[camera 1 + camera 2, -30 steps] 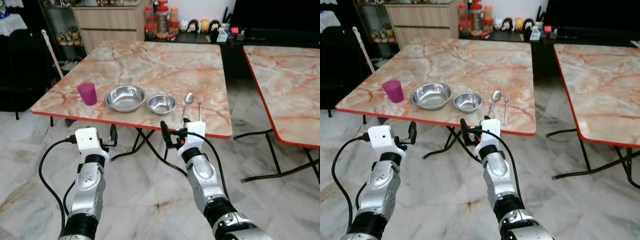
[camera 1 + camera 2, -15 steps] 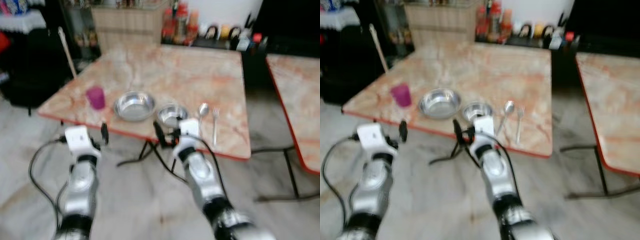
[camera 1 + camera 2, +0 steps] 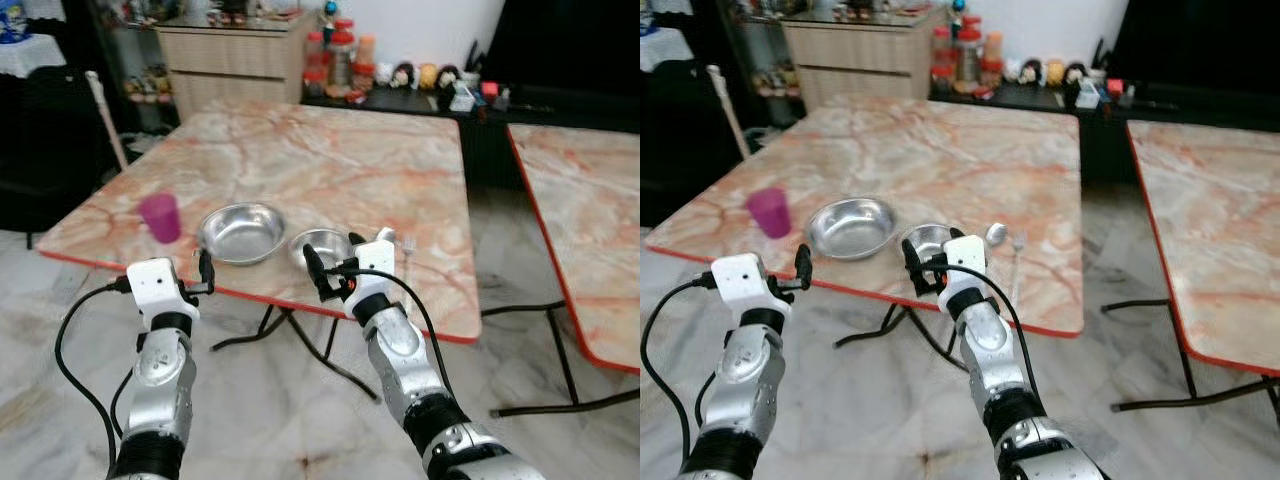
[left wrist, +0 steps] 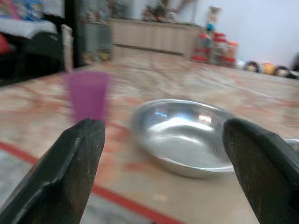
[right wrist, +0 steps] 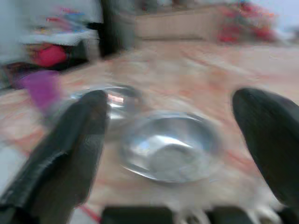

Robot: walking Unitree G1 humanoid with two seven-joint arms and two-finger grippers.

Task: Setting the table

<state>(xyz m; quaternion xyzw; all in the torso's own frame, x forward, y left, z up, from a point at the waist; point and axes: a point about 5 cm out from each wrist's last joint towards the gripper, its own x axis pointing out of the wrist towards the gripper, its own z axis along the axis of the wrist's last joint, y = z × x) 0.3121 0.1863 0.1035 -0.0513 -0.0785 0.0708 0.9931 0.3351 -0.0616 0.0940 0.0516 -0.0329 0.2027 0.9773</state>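
Nearest, the left gripper (image 3: 205, 270) hung at 7 o'clock just short of the table (image 3: 330, 160) edge, its 2 fingers spread wide with nothing between them, facing the big bowl (image 4: 184, 135) and the purple cup (image 4: 88, 95). The right gripper (image 3: 335, 268) sat at 6 o'clock over the near edge, fingers likewise apart and empty, lined up on the small bowl (image 5: 170, 147). Beyond them, along the near side of the table, stood the cup at 10 o'clock, the big bowl, the small bowl, then a spoon (image 3: 995, 235) and fork (image 3: 1018, 252) at 3 o'clock. This looked like the approach, before any grasp. Next, the right gripper probably needed to reach onto the small bowl's rim and pinch it.
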